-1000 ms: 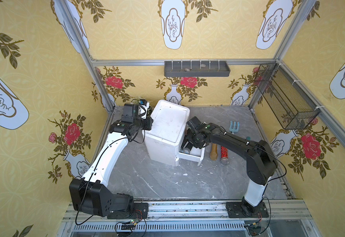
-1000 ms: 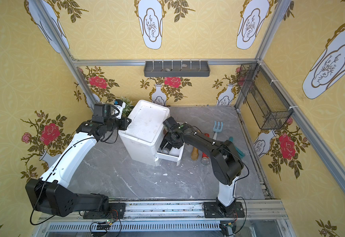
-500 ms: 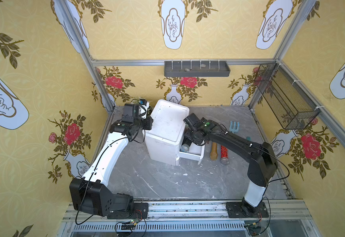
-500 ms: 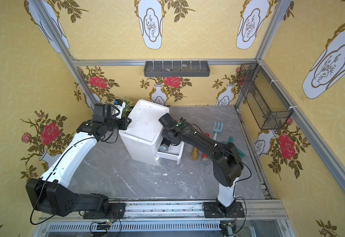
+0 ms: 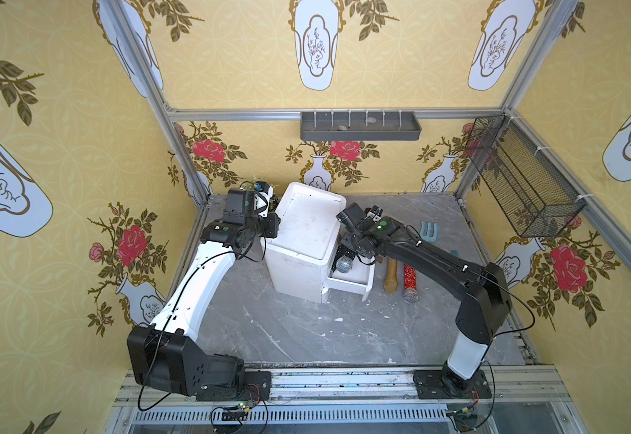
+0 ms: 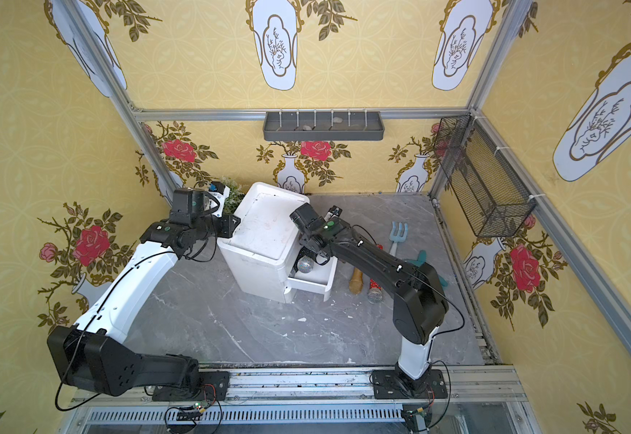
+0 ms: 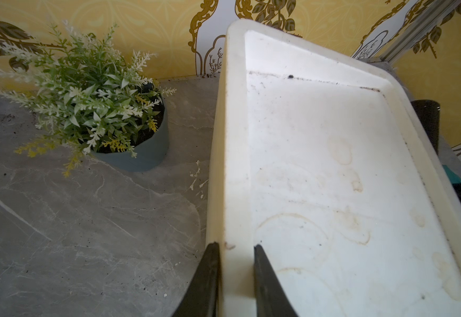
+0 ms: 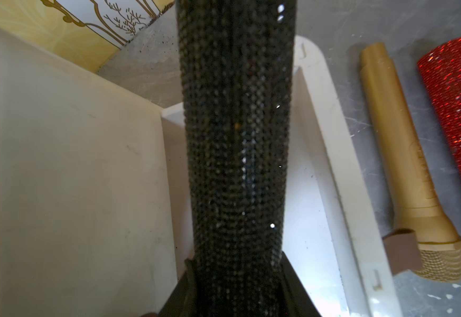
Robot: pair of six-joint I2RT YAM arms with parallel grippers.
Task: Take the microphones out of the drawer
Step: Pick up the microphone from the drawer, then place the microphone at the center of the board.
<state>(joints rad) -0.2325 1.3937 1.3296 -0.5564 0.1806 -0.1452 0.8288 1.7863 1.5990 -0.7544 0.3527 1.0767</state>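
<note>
A white cabinet (image 5: 306,225) (image 6: 265,233) stands mid-table with its low drawer (image 5: 368,278) (image 6: 317,287) pulled out to the right. The microphone (image 5: 345,264) (image 6: 305,264) has a black glittery handle (image 8: 237,137) and a silver mesh head. My right gripper (image 5: 347,244) (image 6: 308,250) (image 8: 236,263) is shut on that handle, and the head hangs over the open drawer. I cannot tell whether the head touches the drawer. My left gripper (image 5: 274,225) (image 6: 231,225) (image 7: 236,247) is shut on the raised rim (image 7: 232,164) of the cabinet's top.
A gold microphone (image 5: 391,276) (image 8: 396,153) and a red glitter one (image 5: 409,282) (image 8: 457,109) lie right of the drawer. A blue hand fork (image 5: 428,231) lies behind them. A potted plant (image 7: 86,96) stands left of the cabinet. A wire basket (image 5: 520,180) hangs on the right wall.
My right gripper has risen and drawn back from inside the drawer with the microphone in it. The silver head has risen too. The left arm has not moved.
</note>
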